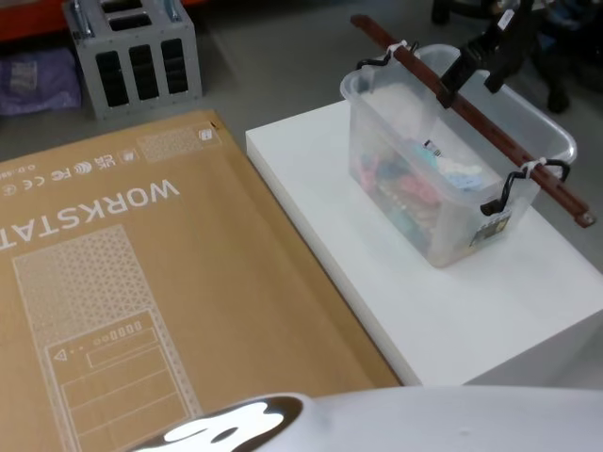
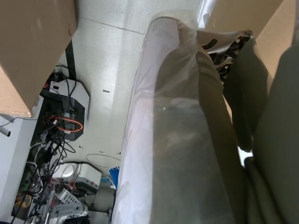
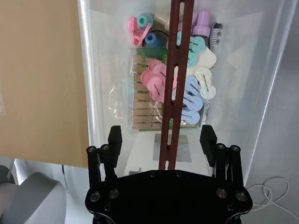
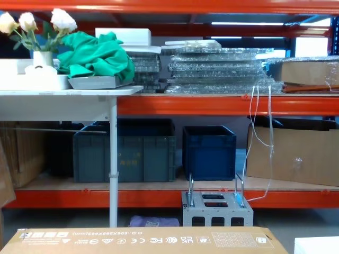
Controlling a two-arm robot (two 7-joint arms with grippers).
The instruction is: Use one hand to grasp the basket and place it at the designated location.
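On white tabletop (image 1: 471, 320), toward its far right corner: basket (image 1: 429, 202); over its bar handle (image 3: 176, 70): right claw (image 3: 161, 133), released, one finger either side; on cardboard box (image 1: 188, 282) alongside, printed "WORKSTAT".

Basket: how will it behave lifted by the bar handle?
Probably light: the basket holds small plastic clips and wooden clothespins. It may swing, since the bar handle hangs on two black hooks. The right hand straddles the bar near its middle, so tipping seems unlikely.
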